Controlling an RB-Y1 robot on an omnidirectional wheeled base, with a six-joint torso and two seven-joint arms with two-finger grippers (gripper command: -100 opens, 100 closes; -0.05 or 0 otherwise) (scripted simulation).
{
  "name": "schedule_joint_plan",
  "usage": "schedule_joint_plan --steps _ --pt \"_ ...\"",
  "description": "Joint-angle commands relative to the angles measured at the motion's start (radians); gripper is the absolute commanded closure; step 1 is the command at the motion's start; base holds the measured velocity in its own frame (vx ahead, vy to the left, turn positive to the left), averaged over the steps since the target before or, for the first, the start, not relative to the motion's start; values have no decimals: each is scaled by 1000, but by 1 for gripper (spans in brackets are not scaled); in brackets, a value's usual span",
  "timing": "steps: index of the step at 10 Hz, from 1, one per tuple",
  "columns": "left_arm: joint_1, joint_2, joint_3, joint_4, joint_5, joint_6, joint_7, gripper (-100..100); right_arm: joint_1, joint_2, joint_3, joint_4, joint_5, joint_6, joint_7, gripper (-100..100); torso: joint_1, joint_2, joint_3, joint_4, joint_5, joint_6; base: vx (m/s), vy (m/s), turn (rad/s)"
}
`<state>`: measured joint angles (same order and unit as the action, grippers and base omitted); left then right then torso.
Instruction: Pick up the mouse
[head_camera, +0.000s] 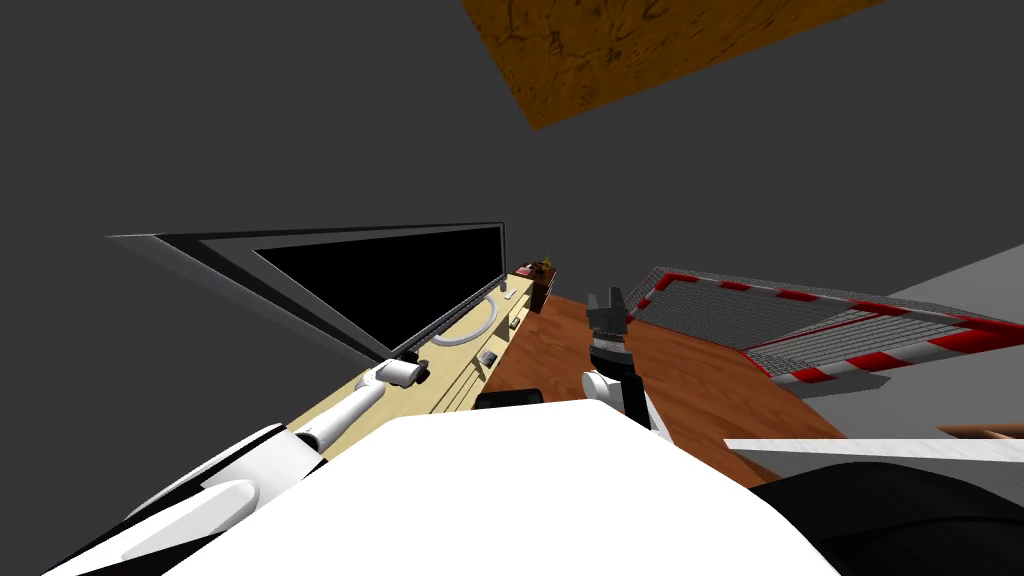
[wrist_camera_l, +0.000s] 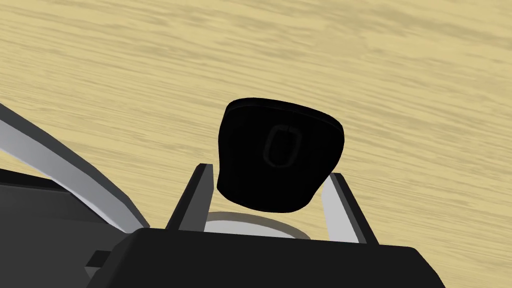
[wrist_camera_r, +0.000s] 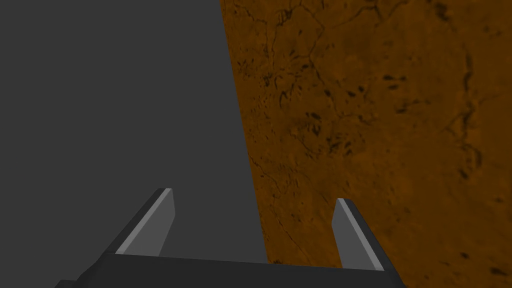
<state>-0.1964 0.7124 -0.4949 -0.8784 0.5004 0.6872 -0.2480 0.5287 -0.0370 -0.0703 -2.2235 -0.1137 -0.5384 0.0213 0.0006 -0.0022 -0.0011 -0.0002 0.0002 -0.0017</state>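
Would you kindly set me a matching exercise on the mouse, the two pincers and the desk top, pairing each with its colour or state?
Things:
1. mouse
2. right pincer
3. desk top
4. left pincer

Colours or states:
A. pale wood grain
B. open, holding nothing
C. black, with an oval mark on it
D. shut on the mouse's sides

Pairs: 1-C; 2-B; 3-A; 4-D

From the head we look nearly level along the table (head_camera: 440, 385). The left hand (wrist_camera_l: 270, 170) carries a camera close above it.
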Motion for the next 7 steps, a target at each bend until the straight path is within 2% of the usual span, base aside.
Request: schedule_joint_plan --steps 1,2,3,5,6,7 --pt "0 0 0 0 0 0 0 100 0 0 0 0 0 0 0 0 0 0 0 0 0 0 0 0 0" --pt "0 0 0 0 0 0 0 0 0 0 0 0 0 0 0 0 0 0 0 0 0 0 0 0 0" --pt "-3 23 -7 -33 17 25 1 100 0 0 0 0 0 0 0 0 0 0 0 0 0 0 -13 -13 59" --pt "-11 50 -19 -67 42 54 -1 100 0 0 0 0 0 0 0 0 -2 2 1 0 -1 -1 -30 -33 46" --pt "-9 43 -14 -53 38 40 -4 100 0 0 0 0 0 0 0 0 -3 2 1 0 -1 -1 -15 -17 11" --pt "-9 44 -14 -54 39 43 -4 0 0 0 0 0 0 0 0 0 -2 2 1 0 0 0 0 0 0"
